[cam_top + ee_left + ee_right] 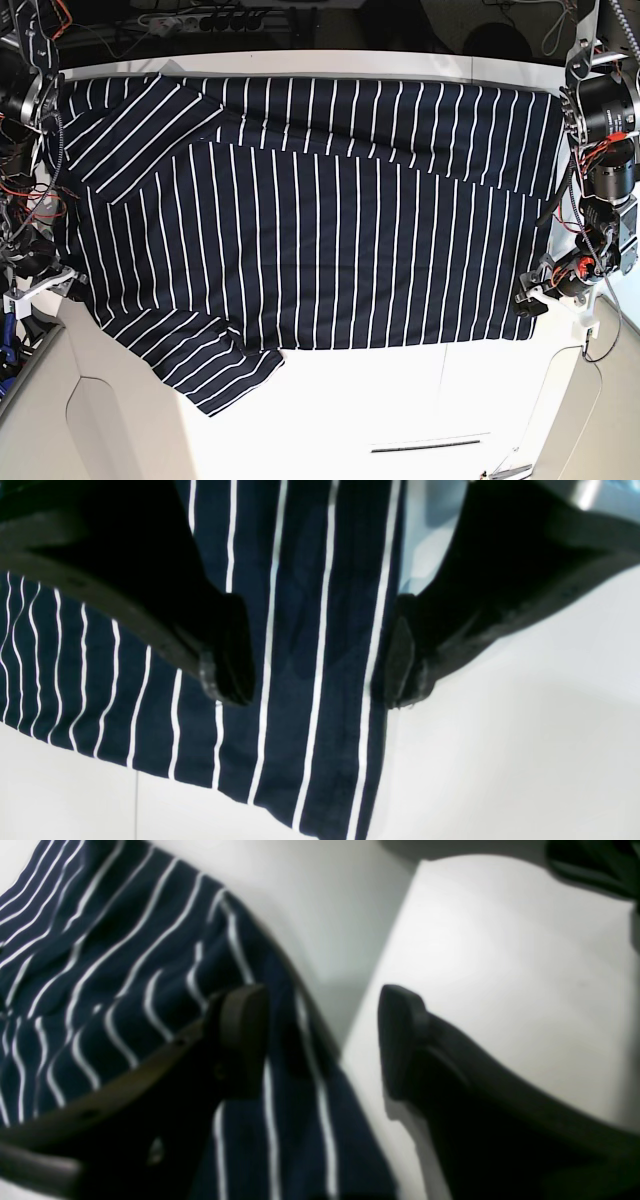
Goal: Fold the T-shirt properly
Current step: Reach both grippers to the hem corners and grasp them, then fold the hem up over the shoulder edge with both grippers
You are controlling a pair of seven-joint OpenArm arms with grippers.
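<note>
the right hand (320, 1040) hangs released over the t-shirt's (320, 240) rumpled edge at the table's (400, 400) left side. the t-shirt lies spread across the table. the left hand (320, 655), spread wide, straddles its right corner.

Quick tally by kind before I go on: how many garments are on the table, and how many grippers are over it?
T-shirt, navy with white stripes, spread on the white table: 1
Grippers, both with jaws apart, each straddling a shirt edge: 2 (left gripper, right gripper)
Total: 3
</note>
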